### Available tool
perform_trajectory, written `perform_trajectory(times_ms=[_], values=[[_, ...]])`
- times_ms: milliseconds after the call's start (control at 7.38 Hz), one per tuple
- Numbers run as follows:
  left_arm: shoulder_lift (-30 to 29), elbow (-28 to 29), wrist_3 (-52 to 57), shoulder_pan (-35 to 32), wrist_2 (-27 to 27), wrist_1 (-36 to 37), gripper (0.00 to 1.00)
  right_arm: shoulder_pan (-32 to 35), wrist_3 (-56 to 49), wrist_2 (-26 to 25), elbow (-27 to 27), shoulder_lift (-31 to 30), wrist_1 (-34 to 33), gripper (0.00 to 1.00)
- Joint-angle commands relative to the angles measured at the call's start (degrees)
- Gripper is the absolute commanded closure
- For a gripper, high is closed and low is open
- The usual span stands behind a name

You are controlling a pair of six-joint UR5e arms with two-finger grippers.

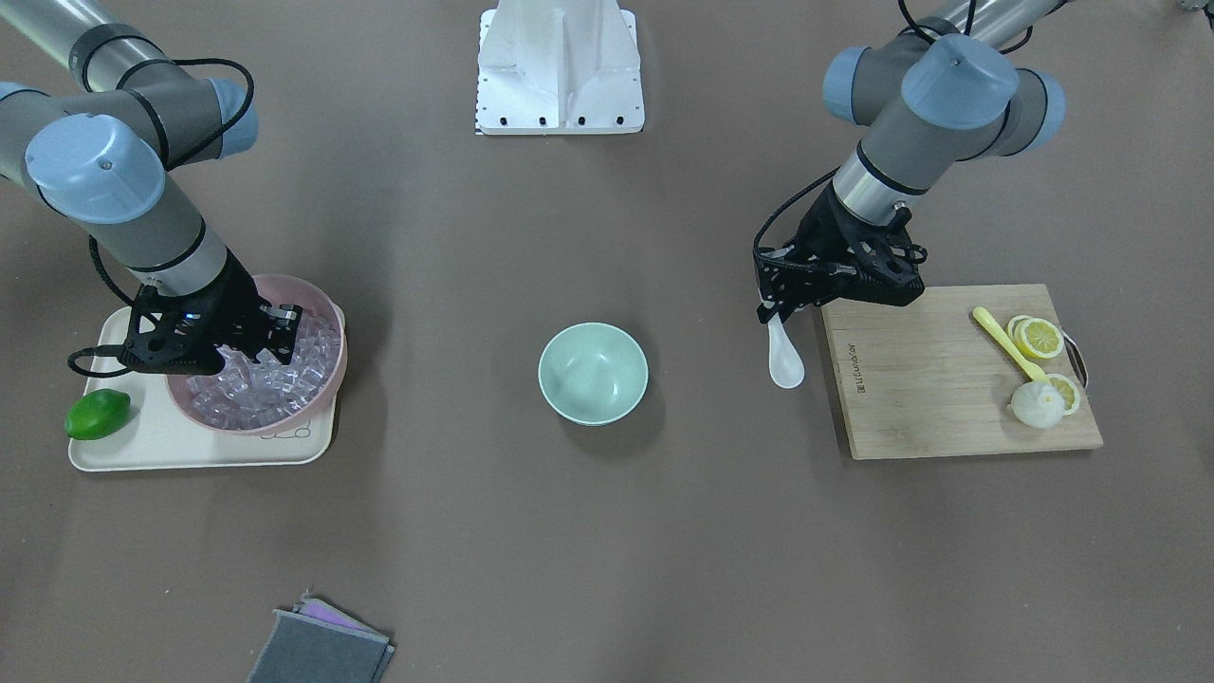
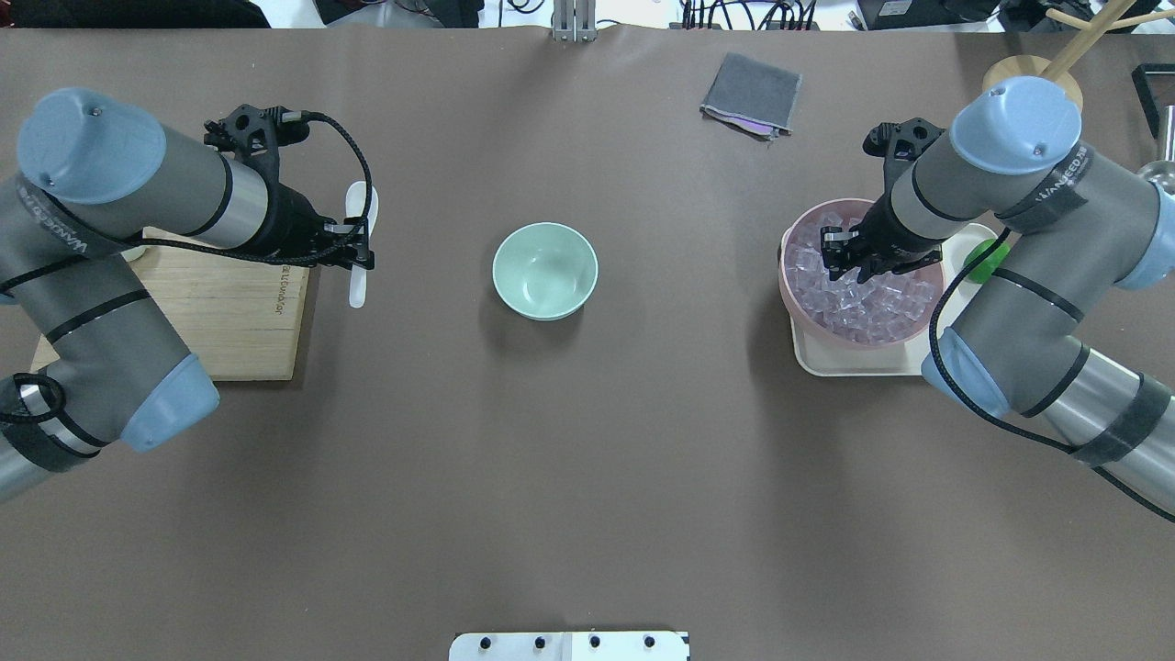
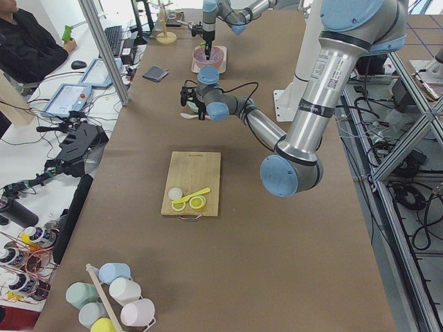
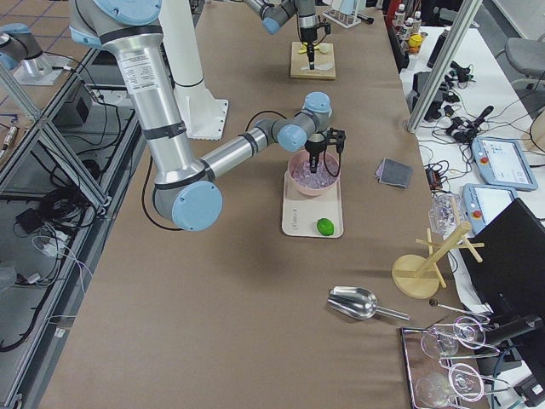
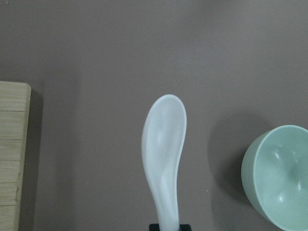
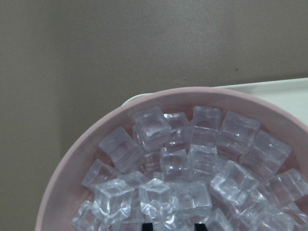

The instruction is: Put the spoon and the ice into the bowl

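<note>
The mint-green bowl (image 1: 593, 372) stands empty at the table's middle; it also shows in the overhead view (image 2: 545, 271) and the left wrist view (image 5: 284, 175). My left gripper (image 1: 770, 305) (image 2: 360, 257) is shut on the handle of the white spoon (image 1: 785, 359) (image 5: 164, 149). It holds the spoon level over the table, between the cutting board and the bowl. My right gripper (image 1: 275, 343) (image 2: 849, 262) (image 6: 173, 226) is down in the ice (image 1: 285, 384) (image 6: 192, 168) piled in the pink bowl (image 1: 327, 302) (image 6: 86, 144). Its fingertips stand close on either side of one cube.
The pink bowl stands on a cream tray (image 1: 190, 448) with a lime (image 1: 98, 414). A wooden cutting board (image 1: 929, 379) carries a yellow utensil (image 1: 1003, 340) and lemon slices (image 1: 1039, 338). A grey cloth (image 1: 322, 650) lies at the operators' side. The robot base (image 1: 560, 66) is opposite.
</note>
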Motion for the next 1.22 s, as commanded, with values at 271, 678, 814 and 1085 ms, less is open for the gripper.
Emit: perform_trajectory(times_ms=[271, 678, 814, 1085], values=[[-2.3, 0.3, -0.2, 1.4, 0.0, 0.6, 1.0, 0.9, 0.3, 0.0, 4.6, 0.8, -4.3, 1.0], [-11.8, 2.4, -5.5, 9.1, 5.8, 7.9, 1.0, 0.8, 6.7, 0.1, 6.6, 3.1, -4.7, 1.0], [-15.5, 6.5, -7.0, 10.0, 7.4, 8.0, 1.0, 0.8, 7.3, 0.1, 6.6, 3.5, -4.7, 1.0], [-20.2, 11.9, -8.4, 11.0, 8.8, 7.5, 1.0, 0.6, 8.2, -0.2, 6.5, 3.9, -4.6, 1.0]])
